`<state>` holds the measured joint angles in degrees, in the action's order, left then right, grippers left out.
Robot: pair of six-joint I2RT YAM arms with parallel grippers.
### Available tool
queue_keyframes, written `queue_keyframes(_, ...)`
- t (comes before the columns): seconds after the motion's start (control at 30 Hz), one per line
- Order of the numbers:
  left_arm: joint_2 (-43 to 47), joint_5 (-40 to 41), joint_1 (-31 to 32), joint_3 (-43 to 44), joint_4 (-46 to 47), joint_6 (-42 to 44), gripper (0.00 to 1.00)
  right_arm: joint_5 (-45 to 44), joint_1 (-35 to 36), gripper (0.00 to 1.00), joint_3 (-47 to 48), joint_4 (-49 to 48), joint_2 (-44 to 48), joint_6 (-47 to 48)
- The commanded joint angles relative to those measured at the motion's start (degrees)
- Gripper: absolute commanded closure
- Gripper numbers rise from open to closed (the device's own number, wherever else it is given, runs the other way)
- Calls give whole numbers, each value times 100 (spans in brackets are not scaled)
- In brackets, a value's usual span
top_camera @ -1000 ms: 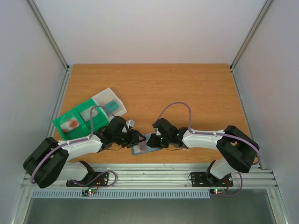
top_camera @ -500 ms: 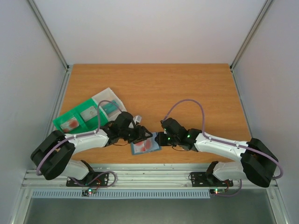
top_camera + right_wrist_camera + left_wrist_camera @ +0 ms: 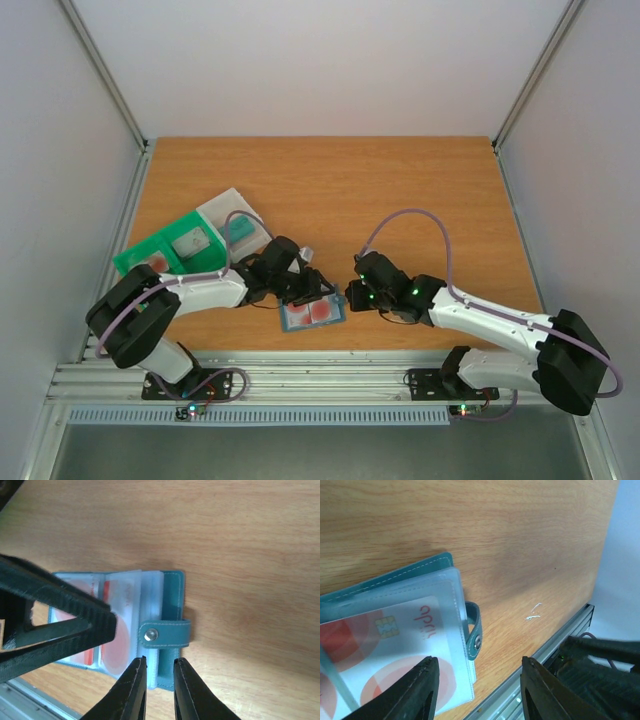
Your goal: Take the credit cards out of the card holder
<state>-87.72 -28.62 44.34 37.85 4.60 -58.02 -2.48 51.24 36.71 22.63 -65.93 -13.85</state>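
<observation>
The card holder [image 3: 313,312] lies open near the table's front edge, with its clear sleeves facing up. Whitish credit cards [image 3: 395,650] with red round marks sit inside the sleeves. They also show in the right wrist view as credit cards [image 3: 116,640]. The tab clasp [image 3: 167,632] points right. My left gripper [image 3: 479,682] is open above the holder's clasp corner and holds nothing. My right gripper [image 3: 160,669] hovers over the holder's right edge just below the clasp. Its jaws stand only narrowly apart and grip nothing. One left finger [image 3: 60,615] crosses the right wrist view.
A green tray [image 3: 150,258] holds a grey pad [image 3: 190,243], and a clear box [image 3: 237,228] stands at its back right. The metal rail [image 3: 320,375] runs just in front of the holder's near edge. Both grippers sit close together over the holder.
Both grippers have shifted slightly rightwards and the right arm's elbow has swung out to the right. The holder now lies more exposed, its leaves spread and its red-marked cards showing.
</observation>
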Motion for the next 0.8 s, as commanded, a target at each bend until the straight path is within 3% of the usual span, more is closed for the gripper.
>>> queue_keyframes(0.0,223,225,27,178,-309,115,55,397,-399,81,236,35,-182,356)
queue_keyframes(0.13,373,590,24,306,-1060,401,55,903,-749,80,375,-86,-413,492)
queue_keyframes(0.37,766,870,24,19,-1173,356,55,1838,-787,78,314,-871,-861,236)
queue_keyframes(0.77,995,811,5,-737,-522,144,56,2087,-785,78,834,-851,-1771,481)
